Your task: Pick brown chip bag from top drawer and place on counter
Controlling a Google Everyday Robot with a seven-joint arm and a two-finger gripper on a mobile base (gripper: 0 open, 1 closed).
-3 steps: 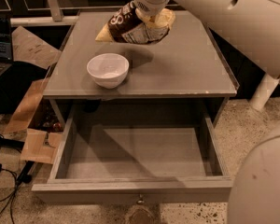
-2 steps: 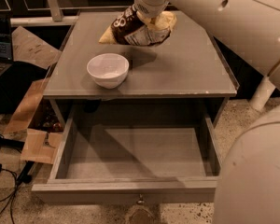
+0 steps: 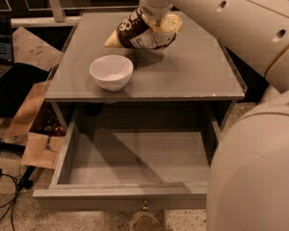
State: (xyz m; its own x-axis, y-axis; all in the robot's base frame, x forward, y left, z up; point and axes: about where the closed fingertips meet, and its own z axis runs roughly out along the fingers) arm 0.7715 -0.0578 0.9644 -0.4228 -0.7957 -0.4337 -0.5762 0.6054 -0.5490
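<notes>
The pincer [image 3: 145, 13] is opening to release the upper end of the brown chip bag [image 3: 144, 33], which hangs tilted just above the far side of the worktop [image 3: 197, 69]. Best to let the bag settle flat, well apart from the white bowl [image 3: 111, 72], and only then draw away.

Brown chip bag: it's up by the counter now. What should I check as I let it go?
1. Crinkly dark-brown chip bag out of the wide grey top drawer: ok, it sits over the rear of the flat grey counter.
2. Bag resting on the counter: cannot tell; its tan corner looks close to the surface.
3. Claw placement: ok, at the bag's top, above the counter's back edge.
4. Clearance from the white round bowl: ok, the bowl stands apart, nearer the front left.
5. Room to set down: ok, bare counter lies right of the bag.
</notes>
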